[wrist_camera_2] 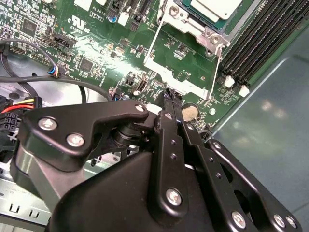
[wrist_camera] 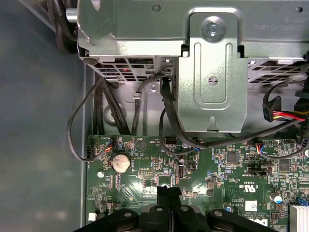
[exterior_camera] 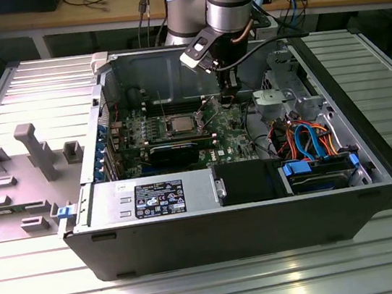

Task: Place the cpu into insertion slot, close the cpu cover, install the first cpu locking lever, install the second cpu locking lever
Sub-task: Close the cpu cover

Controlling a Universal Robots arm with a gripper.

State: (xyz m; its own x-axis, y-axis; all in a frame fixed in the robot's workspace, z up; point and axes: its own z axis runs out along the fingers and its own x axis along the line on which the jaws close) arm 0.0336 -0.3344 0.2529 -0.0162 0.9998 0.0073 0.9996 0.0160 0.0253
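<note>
The cpu (exterior_camera: 180, 125) (wrist_camera_2: 217, 7), a square chip with a silver-grey top, lies in its socket on the green motherboard. The cpu cover (wrist_camera_2: 169, 75), a thin silvery frame, stands swung open beside the socket, and green board shows through its cut-out. My gripper (wrist_camera_2: 172, 96) (exterior_camera: 227, 101) (wrist_camera: 168, 191) is shut, its black fingertips pressed together right at the cover's free edge. Whether they pinch that edge or only touch it cannot be told. I cannot pick out the locking levers.
The open computer case (exterior_camera: 332, 76) encloses the work area. A grey metal drive cage (wrist_camera: 212, 72) with black cables and a coin cell (wrist_camera: 120, 163) lie just beyond the fingertips. Black memory slots (wrist_camera_2: 260, 34) flank the socket. A grey fixture block (exterior_camera: 32, 152) stands on the exterior view's left.
</note>
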